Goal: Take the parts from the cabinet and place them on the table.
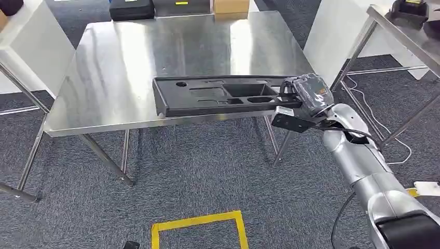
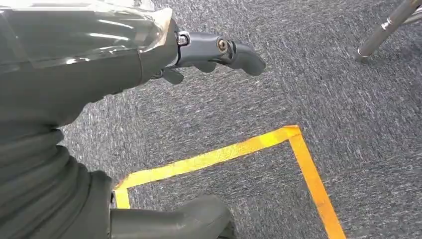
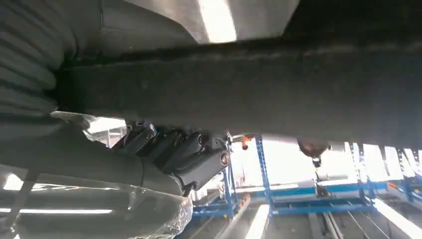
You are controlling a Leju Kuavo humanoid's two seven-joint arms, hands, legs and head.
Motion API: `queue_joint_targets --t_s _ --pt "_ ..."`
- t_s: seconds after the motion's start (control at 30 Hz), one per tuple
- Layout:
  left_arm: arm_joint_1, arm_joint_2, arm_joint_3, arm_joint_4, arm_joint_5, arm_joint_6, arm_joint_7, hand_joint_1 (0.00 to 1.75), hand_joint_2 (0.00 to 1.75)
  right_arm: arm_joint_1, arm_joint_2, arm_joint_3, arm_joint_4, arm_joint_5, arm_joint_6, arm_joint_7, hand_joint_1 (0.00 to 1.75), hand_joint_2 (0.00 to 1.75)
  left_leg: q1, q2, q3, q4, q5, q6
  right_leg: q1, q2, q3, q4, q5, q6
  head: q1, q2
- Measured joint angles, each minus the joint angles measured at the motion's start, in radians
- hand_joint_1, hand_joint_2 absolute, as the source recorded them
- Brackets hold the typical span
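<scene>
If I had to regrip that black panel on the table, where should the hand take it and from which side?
Take the black panel at its right short end, where the right hand holds it now, coming from the table's right side. It is long and flat, and that end reaches the table's right edge, probably leaving room for fingers under it. Hedged: a one-end grip may let the far end sag.

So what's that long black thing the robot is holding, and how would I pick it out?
Find the shiny steel table in the middle of the room. Along its near edge lies a long black moulded panel, gripped at one end by the robot's right hand. Unlike the boxy cases at the table's far edge, it is flat, with recessed pockets and cut-outs.
</scene>
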Motion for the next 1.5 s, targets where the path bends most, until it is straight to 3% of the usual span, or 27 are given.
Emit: queue_joint_targets --t_s 0.03,0.1,0.13,0.17,0.2,0.3,0.37,0.43,0.47,0.5,0.57,0.63,0.67,0.8,0.83,0.93,1.0,1.07,1.13,1.17,1.2,1.3,1.33,1.37,1.4,1.47,1.5 --pt "0.0 0.0 0.0 0.0 0.0 0.0 0.0 0.0 1.75 0.001 -0.001 0.0 0.0 0.003 0.0 0.001 1.62 1.75 0.004 -0.001 0.0 0.002 -0.002 -0.006 -0.004 0.0 0.016 -0.038 0.02 0.01 0.0 0.0" --pt "-0.001 0.0 0.0 0.0 -0.002 -0.007 0.0 0.0 1.75 0.0 -0.002 0.001 0.0 0.005 0.0 0.001 1.62 1.75 0.018 -0.007 -0.007 0.031 -0.019 -0.033 -0.02 -0.001 0.109 -0.223 0.098 0.046 0.0 0.0" --pt "-0.004 0.002 0.0 0.0 -0.002 -0.007 0.0 0.0 1.75 0.0 -0.001 0.002 0.001 0.005 0.0 0.001 1.62 1.75 0.016 -0.006 -0.02 0.056 -0.033 -0.052 -0.029 -0.002 0.128 -0.273 0.098 0.057 0.004 0.0" --pt "-0.008 0.006 0.0 0.0 -0.003 -0.008 0.0 0.0 1.75 -0.002 0.001 0.003 0.002 0.006 -0.002 0.001 1.62 1.75 0.013 -0.012 -0.035 0.075 -0.044 -0.064 -0.016 0.011 0.133 -0.261 0.094 0.036 0.01 0.0" --pt "-0.008 0.006 0.0 0.0 -0.003 -0.008 0.0 0.0 1.75 0.002 0.0 0.003 0.003 0.005 -0.003 0.001 1.62 1.75 0.012 -0.016 -0.038 0.077 -0.042 -0.064 -0.018 0.008 0.124 -0.248 0.093 0.012 0.004 0.0" --pt "-0.005 0.005 0.0 0.0 -0.003 -0.008 0.002 0.0 1.75 0.008 0.0 0.004 0.003 0.008 -0.005 0.005 1.62 1.75 0.025 -0.018 -0.038 0.076 -0.043 -0.072 -0.01 0.007 0.115 -0.236 0.087 -0.012 0.0 0.0" --pt "-0.009 0.005 0.0 0.0 -0.003 -0.008 0.002 0.0 1.75 0.005 0.002 0.003 0.002 0.008 -0.005 0.004 1.62 1.75 0.02 0.003 -0.073 0.158 -0.097 -0.062 -0.005 0.007 0.117 -0.237 0.088 -0.023 -0.005 0.0" --pt "-0.01 0.005 0.0 0.0 -0.005 -0.008 0.002 0.0 1.75 0.005 0.002 0.003 0.002 0.008 -0.005 0.005 1.62 1.75 0.008 0.004 -0.158 0.33 -0.174 -0.054 0.006 0.004 0.117 -0.237 0.087 -0.029 -0.007 0.0" --pt "-0.009 0.005 0.0 0.0 -0.006 -0.009 0.003 0.0 1.75 0.007 0.002 0.003 0.003 0.008 -0.005 0.005 1.62 1.75 0.001 0.004 -0.197 0.4 -0.195 -0.046 0.015 0.002 0.117 -0.237 0.085 -0.035 -0.006 0.0" --pt "-0.008 0.005 0.0 0.0 -0.006 -0.009 0.005 0.0 1.75 0.008 0.002 0.004 0.003 0.009 -0.005 0.005 1.62 1.75 -0.006 0.004 -0.213 0.422 -0.19 -0.035 0.023 0.001 0.117 -0.237 0.086 -0.04 -0.006 0.0" --pt "-0.009 0.005 0.0 0.0 -0.006 -0.009 0.006 0.0 1.75 0.008 0.002 0.004 0.003 0.011 -0.005 0.005 1.62 1.75 -0.025 0.004 -0.179 0.34 -0.129 -0.004 0.037 0.001 0.119 -0.237 0.085 -0.042 -0.007 0.0" --pt "-0.011 0.007 0.0 0.0 -0.006 -0.009 0.006 0.0 1.75 0.004 0.002 0.003 0.002 0.012 -0.005 0.005 1.62 1.75 -0.058 0.007 -0.085 0.153 -0.05 0.053 0.046 0.0 0.123 -0.238 0.085 -0.043 -0.006 0.0" --pt "-0.012 0.011 0.0 0.0 -0.006 -0.009 0.007 0.0 1.75 0.001 0.002 0.003 0.002 0.011 -0.005 0.005 1.62 1.75 -0.059 0.024 -0.081 0.147 -0.063 0.063 0.057 -0.001 0.123 -0.239 0.084 -0.043 0.001 0.0" --pt "-0.013 0.009 0.0 -0.001 -0.009 -0.009 0.007 0.0 1.75 0.0 0.002 0.003 0.002 0.012 -0.005 0.006 1.62 1.75 -0.073 0.016 -0.073 0.117 -0.048 0.064 0.049 -0.013 0.126 -0.25 0.088 -0.036 -0.003 0.0" --pt "-0.013 0.008 0.0 -0.001 -0.009 -0.009 0.008 0.0 1.75 0.001 -0.001 0.002 0.002 0.014 -0.006 0.006 1.62 1.75 -0.057 0.017 -0.056 0.092 -0.031 0.054 0.052 -0.014 0.116 -0.235 0.081 -0.036 -0.002 0.0" --pt "-0.016 0.008 -0.001 -0.002 -0.01 -0.009 0.009 0.0 1.75 -0.006 -0.003 0.002 0.002 0.015 -0.006 0.006 1.62 1.75 -0.058 0.009 -0.052 0.078 -0.023 0.061 0.045 -0.007 0.036 -0.059 -0.002 -0.039 0.0 0.0" --pt "-0.014 0.006 -0.001 -0.002 -0.01 -0.01 0.01 0.0 1.75 0.001 -0.004 0.003 0.005 0.016 -0.006 0.007 1.62 1.75 -0.058 0.002 -0.052 0.078 -0.024 0.06 0.038 -0.007 -0.013 0.041 -0.027 -0.027 -0.001 0.0" --pt "-0.013 0.005 -0.001 -0.002 -0.01 -0.011 0.011 0.0 1.75 0.005 -0.005 0.003 0.006 0.018 -0.006 0.006 1.62 1.75 -0.056 -0.004 -0.051 0.08 -0.025 0.058 0.031 -0.007 0.019 -0.027 0.008 -0.007 -0.001 0.0" --pt "-0.014 0.005 -0.001 -0.002 -0.01 -0.011 0.011 0.0 1.75 0.004 -0.004 0.003 0.006 0.018 -0.007 0.006 1.62 1.75 -0.052 -0.011 -0.052 0.091 -0.032 0.046 0.019 -0.007 0.111 -0.216 0.082 0.017 0.0 0.0" --pt "-0.014 0.006 0.0 -0.002 -0.01 -0.011 0.011 0.0 1.75 0.002 -0.004 0.003 0.006 0.018 -0.007 0.006 1.62 1.75 -0.056 -0.013 -0.057 0.098 -0.037 0.037 0.016 -0.005 0.128 -0.259 0.085 0.014 0.003 0.0" --pt "-0.015 0.005 -0.001 -0.002 -0.01 -0.012 0.011 0.0 1.75 0.001 -0.003 0.003 0.006 0.019 -0.007 0.006 1.62 1.75 -0.058 -0.017 -0.061 0.102 -0.04 0.03 0.025 -0.003 0.139 -0.262 0.09 -0.001 0.003 0.0" --pt "-0.012 0.005 0.0 -0.002 -0.011 -0.012 0.012 0.0 1.75 0.002 -0.005 0.003 0.006 0.026 -0.008 0.006 1.62 1.75 -0.054 -0.018 -0.064 0.1 -0.037 0.018 0.026 -0.004 0.134 -0.262 0.092 -0.025 0.003 0.0" --pt "-0.012 0.006 0.0 -0.002 -0.011 -0.012 0.013 0.0 1.75 0.0 -0.003 0.004 0.006 0.027 -0.008 0.005 1.62 1.75 -0.05 -0.016 -0.069 0.107 -0.045 0.011 0.013 -0.005 0.136 -0.267 0.096 -0.033 0.003 0.0" --pt "-0.012 0.007 -0.001 -0.002 -0.012 -0.012 0.013 0.0 1.75 -0.003 -0.003 0.003 0.006 0.029 -0.008 0.005 1.62 1.75 -0.05 -0.012 -0.08 0.137 -0.067 0.002 0.014 -0.005 0.137 -0.267 0.095 -0.035 0.0 0.0" --pt "-0.013 0.007 -0.001 -0.002 -0.012 -0.013 0.013 0.0 1.75 -0.005 -0.003 0.004 0.006 0.031 -0.008 0.005 1.62 1.75 -0.046 -0.008 -0.11 0.198 -0.104 -0.004 0.014 -0.006 0.136 -0.267 0.095 -0.048 -0.005 0.0" --pt "-0.012 0.007 -0.001 -0.002 -0.012 -0.015 0.013 0.0 1.75 -0.004 -0.003 0.006 0.006 0.035 -0.008 0.005 1.62 1.75 -0.04 -0.004 -0.183 0.348 -0.167 -0.012 0.015 -0.007 0.136 -0.267 0.094 -0.049 -0.004 0.0" --pt "-0.011 0.006 -0.001 -0.002 -0.012 -0.016 0.014 0.0 1.75 -0.003 -0.002 0.008 0.006 0.038 -0.008 0.005 1.62 1.75 -0.038 -0.002 -0.208 0.392 -0.174 -0.015 0.015 -0.008 0.136 -0.267 0.094 -0.049 -0.004 0.0"
